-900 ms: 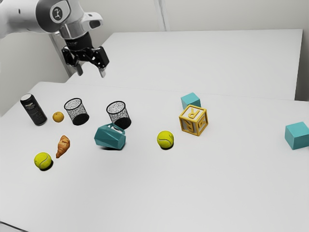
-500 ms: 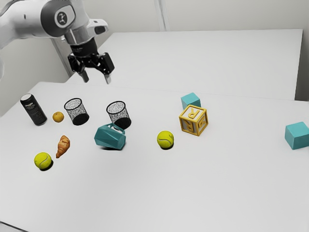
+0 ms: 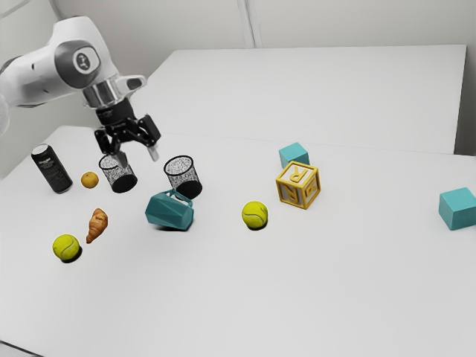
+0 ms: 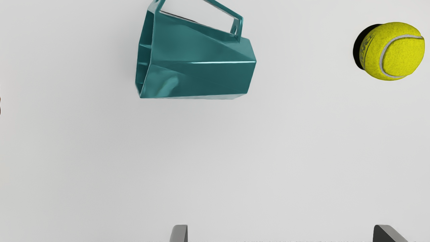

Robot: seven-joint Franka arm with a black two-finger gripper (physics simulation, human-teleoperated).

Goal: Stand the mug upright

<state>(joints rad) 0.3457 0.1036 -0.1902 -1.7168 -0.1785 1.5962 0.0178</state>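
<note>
Over the counter [image 3: 335, 282], the fingers [image 4: 179, 234] hang wide and empty, teal mug [image 3: 169, 211] down on its side near a mesh cup [image 3: 181, 174], so it's likely approach now, lining up and lowering around it next.

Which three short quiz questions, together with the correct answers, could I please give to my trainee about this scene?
1. True or false: the teal mug is lying on its side.
2. Multiple choice: which of these is nearest to the lettered block?
a) the croissant
b) a teal cube
c) the black can
3. Fill in the missing word: the fingers are ____, with nothing held between them.

Key: 1. true; 2. b; 3. open
</note>
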